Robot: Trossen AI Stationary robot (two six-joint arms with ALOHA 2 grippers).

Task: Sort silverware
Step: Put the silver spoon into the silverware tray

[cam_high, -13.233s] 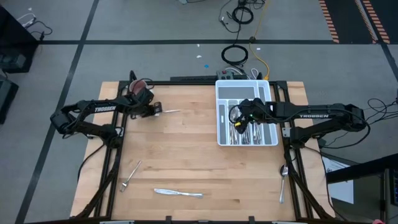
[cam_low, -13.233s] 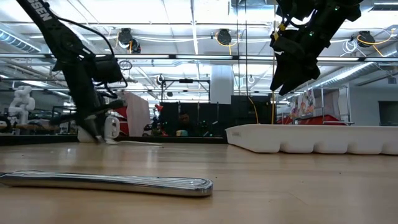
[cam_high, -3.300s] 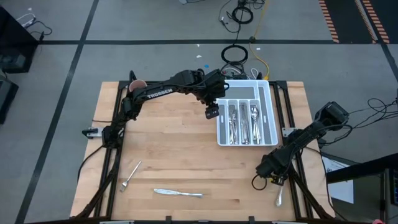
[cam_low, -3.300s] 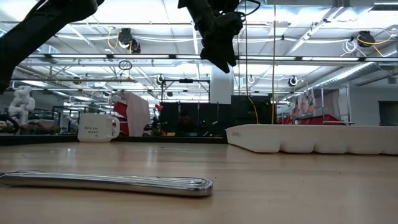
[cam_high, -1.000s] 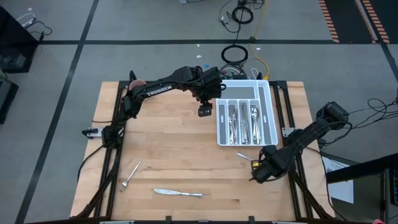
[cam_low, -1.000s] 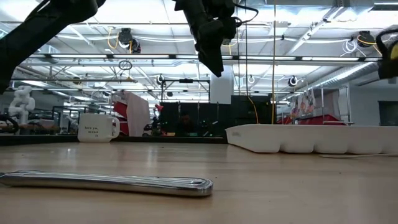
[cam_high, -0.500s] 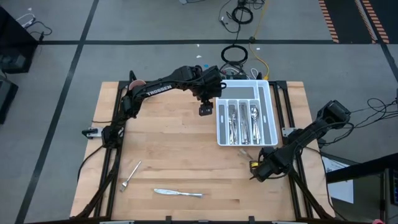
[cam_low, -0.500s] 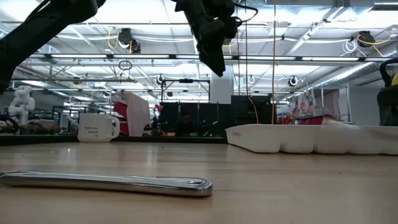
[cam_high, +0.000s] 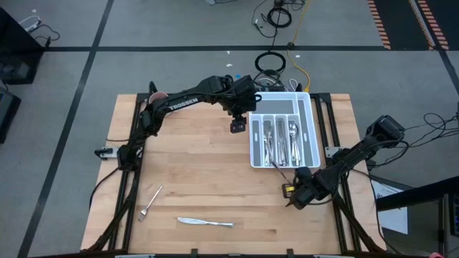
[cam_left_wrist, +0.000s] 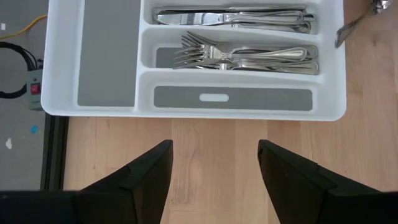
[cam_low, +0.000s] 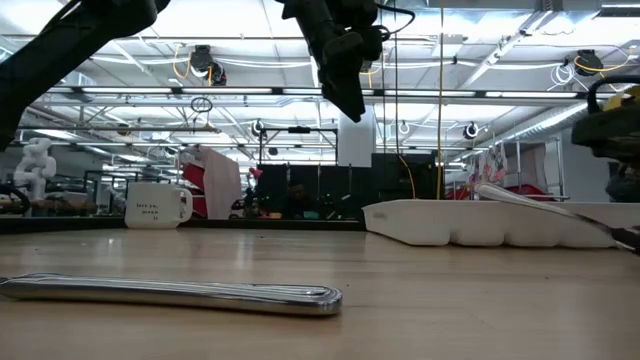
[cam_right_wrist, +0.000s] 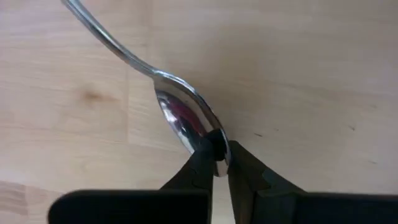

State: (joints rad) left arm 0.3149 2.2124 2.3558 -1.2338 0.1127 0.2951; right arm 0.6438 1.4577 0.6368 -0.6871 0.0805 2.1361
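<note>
My right gripper (cam_high: 292,192) (cam_right_wrist: 219,152) stands low over the table just off the near right corner of the white tray (cam_high: 310,127), shut on a silver spoon (cam_high: 281,172) (cam_low: 545,210). My left gripper (cam_high: 237,127) (cam_left_wrist: 214,168) hangs open and holds nothing, above the table beside the tray's left wall (cam_left_wrist: 186,115). Inside the tray, knives (cam_left_wrist: 236,17) and forks (cam_left_wrist: 242,57) lie flat in separate compartments. A fork (cam_high: 149,203) and a knife (cam_high: 206,223) (cam_low: 170,292) lie flat on the near left of the table. My right gripper pinches the tip of the spoon's bowl (cam_right_wrist: 205,134) between its two fingertips, coming from above and pointing down. The spoon slants up from the fingers, its handle (cam_low: 500,195) reaching over the tray's near rim. Whether the handle touches the rim I cannot tell.
A white mug (cam_high: 159,97) (cam_low: 157,205) stands at the far left corner. Bare wood (cam_high: 208,165) spreads between the tray and the loose fork and knife. Cables (cam_high: 271,63) lie on the floor beyond the far edge.
My right gripper has sunk toward the table. The spoon, which lay flat on the wood just near of the tray, now slants. Its handle end has risen and swung toward the tray's near rim, while its bowl has stayed low at the gripper.
</note>
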